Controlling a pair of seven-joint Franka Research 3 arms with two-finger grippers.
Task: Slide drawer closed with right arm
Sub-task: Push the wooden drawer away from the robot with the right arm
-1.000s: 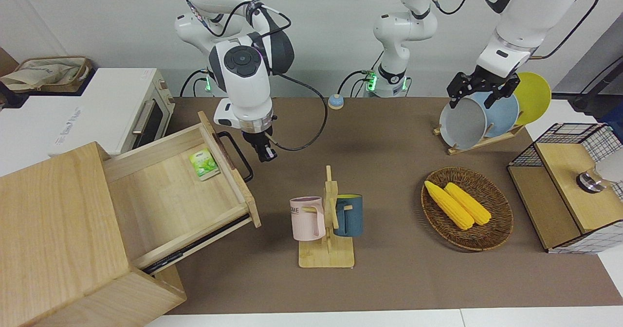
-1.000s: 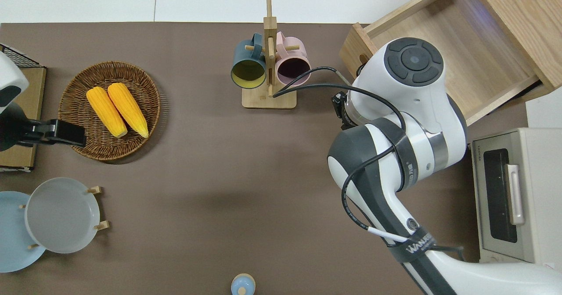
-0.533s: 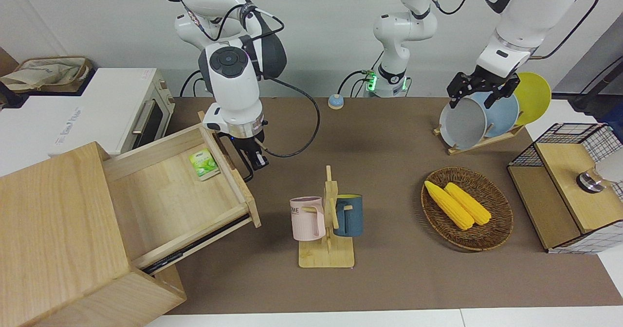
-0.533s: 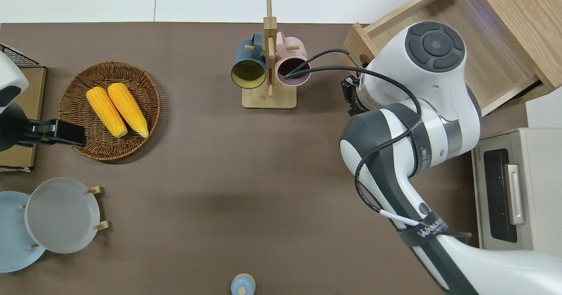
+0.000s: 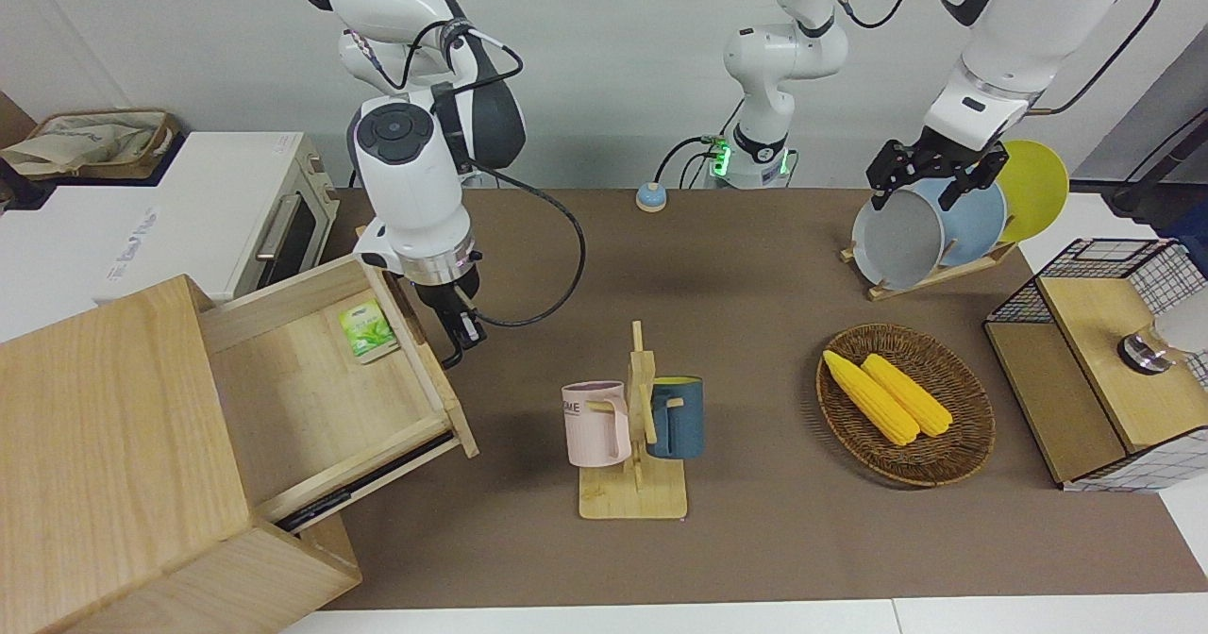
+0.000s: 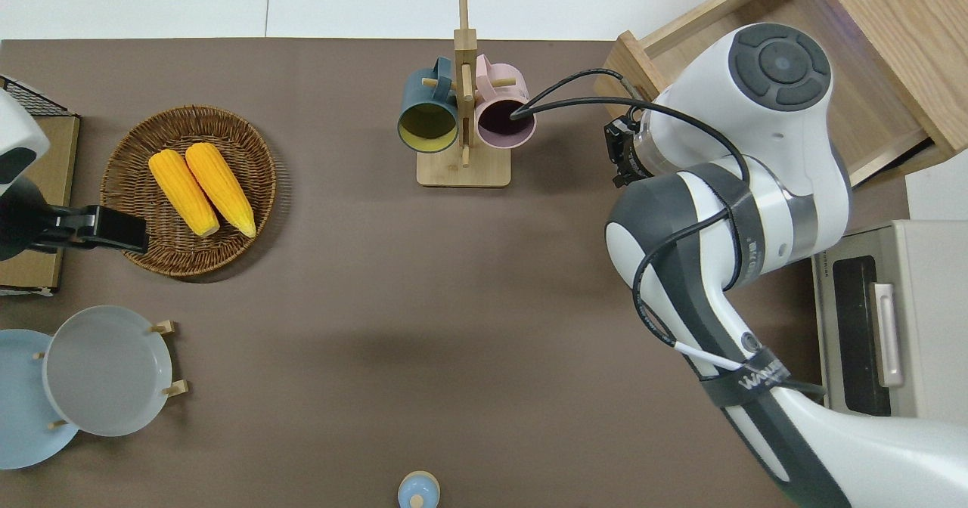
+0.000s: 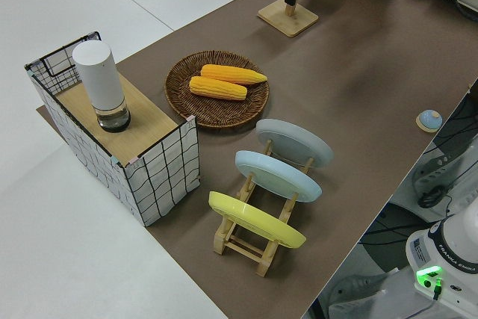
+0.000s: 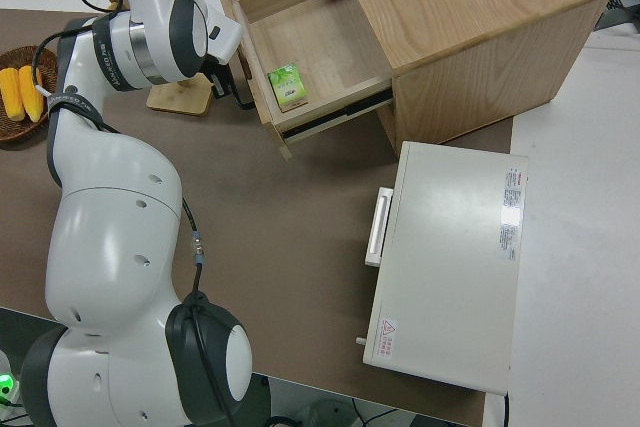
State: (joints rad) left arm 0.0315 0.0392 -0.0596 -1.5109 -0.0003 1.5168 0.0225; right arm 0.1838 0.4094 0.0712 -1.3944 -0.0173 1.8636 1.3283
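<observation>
Tabletop: drawer (image 5: 321,398) front faces right gripper (image 5: 465,325).

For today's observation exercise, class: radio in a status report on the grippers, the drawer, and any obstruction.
Right gripper at the drawer handle, pushing. Left arm parked. Drawer partly open, green packet inside. Nothing seen blocking.

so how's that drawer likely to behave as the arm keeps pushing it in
The drawer probably glides straight, since it rides on a visible side rail. Holding only a small green packet, it is likely light. The right gripper pushes near the middle, so skewing is unlikely.
</observation>
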